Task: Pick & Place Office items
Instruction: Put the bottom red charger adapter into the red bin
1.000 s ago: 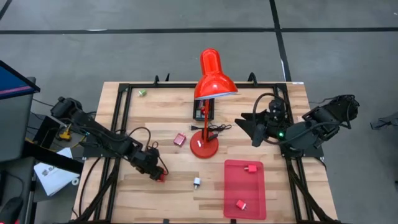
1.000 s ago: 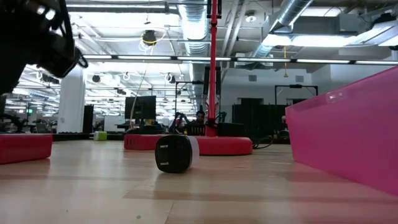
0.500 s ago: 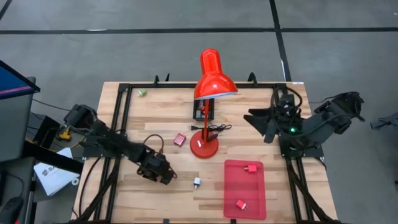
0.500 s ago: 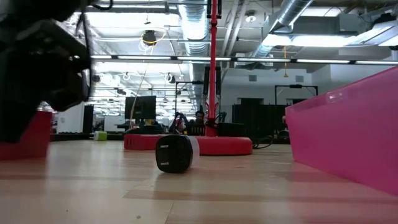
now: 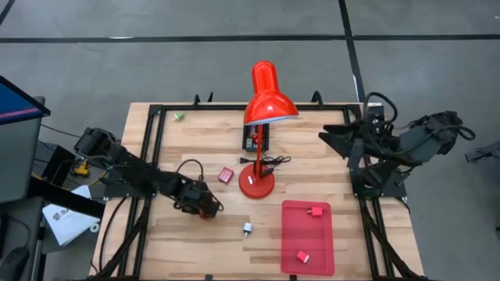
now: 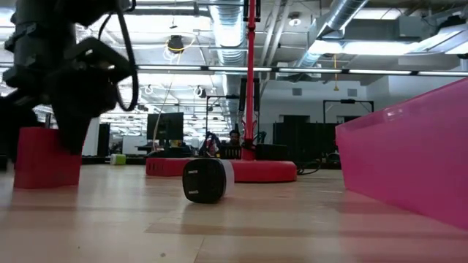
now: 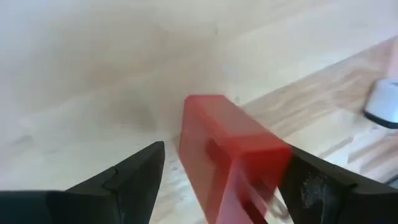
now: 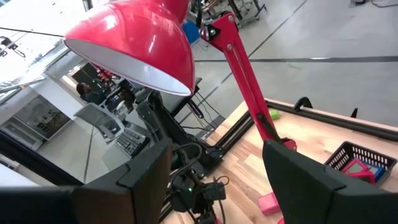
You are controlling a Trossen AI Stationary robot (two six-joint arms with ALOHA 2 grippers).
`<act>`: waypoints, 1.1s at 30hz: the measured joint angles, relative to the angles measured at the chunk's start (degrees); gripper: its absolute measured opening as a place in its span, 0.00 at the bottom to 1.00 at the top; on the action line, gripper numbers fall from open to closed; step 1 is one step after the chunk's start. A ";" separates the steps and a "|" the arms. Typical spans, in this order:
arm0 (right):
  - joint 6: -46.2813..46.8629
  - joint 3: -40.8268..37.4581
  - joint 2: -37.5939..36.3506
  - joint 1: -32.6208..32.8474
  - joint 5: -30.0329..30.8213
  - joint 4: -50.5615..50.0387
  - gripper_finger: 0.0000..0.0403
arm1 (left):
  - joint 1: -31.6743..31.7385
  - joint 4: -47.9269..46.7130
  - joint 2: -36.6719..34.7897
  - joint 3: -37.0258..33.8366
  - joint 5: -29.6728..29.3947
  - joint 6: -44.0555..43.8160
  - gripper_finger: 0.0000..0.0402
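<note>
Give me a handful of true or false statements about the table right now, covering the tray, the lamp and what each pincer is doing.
1. The red tray holds two small pieces. True.
2. The left pincer is open around a red block. True; the block sits between its fingers.
3. The right pincer holds a green piece. False; it is open and empty, raised near the lamp.
4. The white-silver piece lies inside the tray. False; it lies on the wood beside it.
5. A pink block lies near the lamp's base. True.
</note>
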 joint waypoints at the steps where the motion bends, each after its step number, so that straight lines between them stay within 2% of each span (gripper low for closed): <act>1: -0.52 0.00 -0.16 0.00 0.00 0.26 0.61 | -0.17 -1.15 -1.08 0.02 -0.73 0.31 0.70; 6: -1.60 -0.01 -0.15 -0.07 0.07 0.75 0.61 | -0.25 -3.06 -2.43 0.02 -0.04 2.91 0.70; 15: -0.90 -0.04 1.27 -0.05 0.31 2.34 0.61 | 0.25 -1.73 1.97 0.02 2.24 8.18 0.68; 19: -0.29 -0.04 2.10 0.00 0.37 3.66 0.61 | 0.63 -2.27 2.71 0.15 2.44 9.68 0.54; 23: 0.46 -0.03 2.58 0.04 0.38 3.72 0.61 | 1.06 -1.03 1.46 0.05 0.68 12.94 0.27; 29: 0.65 -0.02 2.91 0.68 1.66 3.76 0.61 | 2.63 4.23 -2.10 0.09 -0.72 19.81 0.26; 33: 0.62 -0.02 2.91 0.70 3.17 3.70 0.61 | 5.93 17.36 -4.98 0.09 1.40 32.30 0.26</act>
